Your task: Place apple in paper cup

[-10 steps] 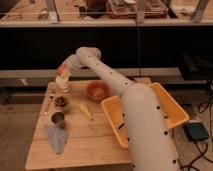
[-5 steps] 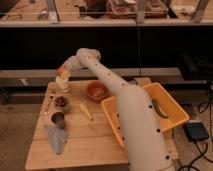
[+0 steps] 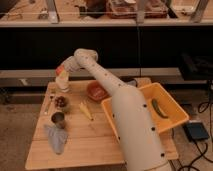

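Note:
The apple (image 3: 61,74), orange-red with a yellowish patch, sits between my gripper's opening fingers at the far left corner of the wooden table. The gripper is opening and letting it go just above the white paper cup (image 3: 63,86), which stands upright right below. My arm reaches across from the lower right and hides the middle right of the table.
An orange-brown bowl (image 3: 96,91) stands right of the cup. A dark round item (image 3: 61,102), a spoon (image 3: 49,103), a yellow item (image 3: 86,110), a small metal cup (image 3: 58,119) and a grey cloth (image 3: 56,138) lie nearer. A yellow bin (image 3: 172,120) holding a green item (image 3: 157,108) is at the right.

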`<state>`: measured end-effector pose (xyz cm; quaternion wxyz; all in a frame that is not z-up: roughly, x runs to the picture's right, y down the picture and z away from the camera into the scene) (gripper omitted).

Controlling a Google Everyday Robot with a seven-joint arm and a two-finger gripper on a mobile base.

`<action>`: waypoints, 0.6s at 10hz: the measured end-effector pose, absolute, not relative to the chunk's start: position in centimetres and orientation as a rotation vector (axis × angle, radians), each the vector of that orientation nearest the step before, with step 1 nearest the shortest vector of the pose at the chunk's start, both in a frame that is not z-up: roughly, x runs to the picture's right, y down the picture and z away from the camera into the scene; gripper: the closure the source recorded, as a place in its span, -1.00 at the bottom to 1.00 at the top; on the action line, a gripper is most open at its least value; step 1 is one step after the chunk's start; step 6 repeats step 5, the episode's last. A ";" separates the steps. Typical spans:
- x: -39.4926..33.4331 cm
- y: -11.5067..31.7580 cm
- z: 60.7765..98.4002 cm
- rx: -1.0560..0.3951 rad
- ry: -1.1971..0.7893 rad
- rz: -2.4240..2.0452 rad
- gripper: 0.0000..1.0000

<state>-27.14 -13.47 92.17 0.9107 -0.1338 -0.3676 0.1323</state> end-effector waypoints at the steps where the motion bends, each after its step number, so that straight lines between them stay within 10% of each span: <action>1: -27.2 -13.4 92.3 -0.276 -0.753 0.278 -0.60; 6: -26.8 -13.5 92.4 -0.277 -0.784 0.291 -0.60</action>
